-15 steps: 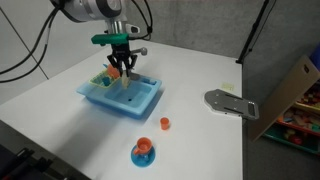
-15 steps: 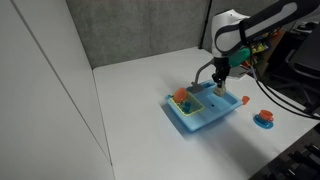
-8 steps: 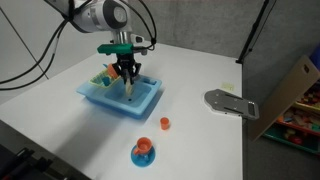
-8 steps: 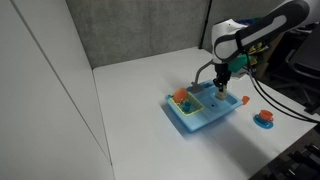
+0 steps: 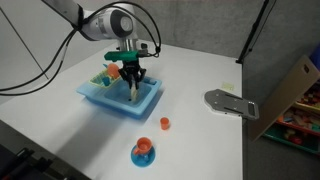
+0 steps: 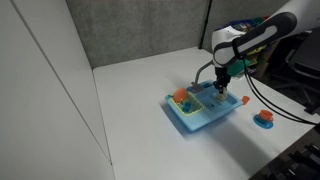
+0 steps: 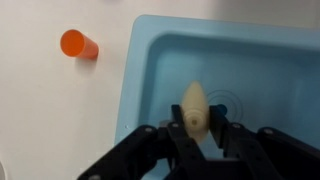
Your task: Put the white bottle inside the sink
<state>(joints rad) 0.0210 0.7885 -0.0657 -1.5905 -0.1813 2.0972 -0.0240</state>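
Observation:
The light blue toy sink sits on the white table in both exterior views. My gripper hangs low over its main basin. In the wrist view the gripper is shut on the small beige white bottle, held with its tip pointing away, just above the blue basin floor. In the exterior views the bottle shows only as a pale sliver between the fingers. The grey faucet stands at the sink's back edge.
A small orange cup lies on the table beside the sink. A round blue saucer with an orange toy sits nearer the table's edge. Orange and blue toys fill the sink's side compartment. A grey flat tool lies farther off.
My gripper has moved lower into the main basin, still holding the bottle.

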